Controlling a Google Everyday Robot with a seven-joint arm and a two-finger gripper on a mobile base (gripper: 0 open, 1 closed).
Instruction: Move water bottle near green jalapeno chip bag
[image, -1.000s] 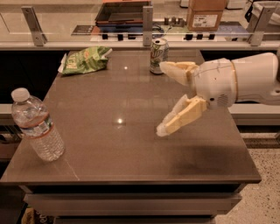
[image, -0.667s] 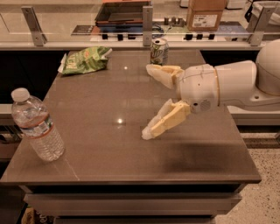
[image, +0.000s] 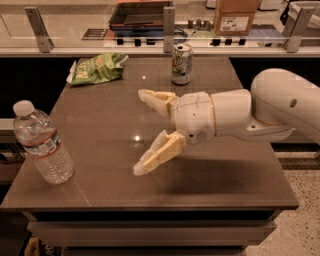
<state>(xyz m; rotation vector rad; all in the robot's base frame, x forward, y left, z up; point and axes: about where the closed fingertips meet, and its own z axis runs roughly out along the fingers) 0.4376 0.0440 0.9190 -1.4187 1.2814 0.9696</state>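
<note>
The water bottle, clear ribbed plastic with a white cap and a red-white label band, stands upright at the table's near left corner. The green jalapeno chip bag lies crumpled at the far left of the table. My gripper hangs over the middle of the table, pointing left, its two cream fingers spread wide and holding nothing. It is well to the right of the bottle and nearer the camera than the bag.
A green-white soda can stands at the table's far edge, just behind my gripper. The brown table ends at a glass-railed counter behind. A cardboard box and a dark tray sit on that counter.
My gripper and arm have moved left across the table toward the bottle's side, fingers staying spread. Bottle, bag and can have not moved.
</note>
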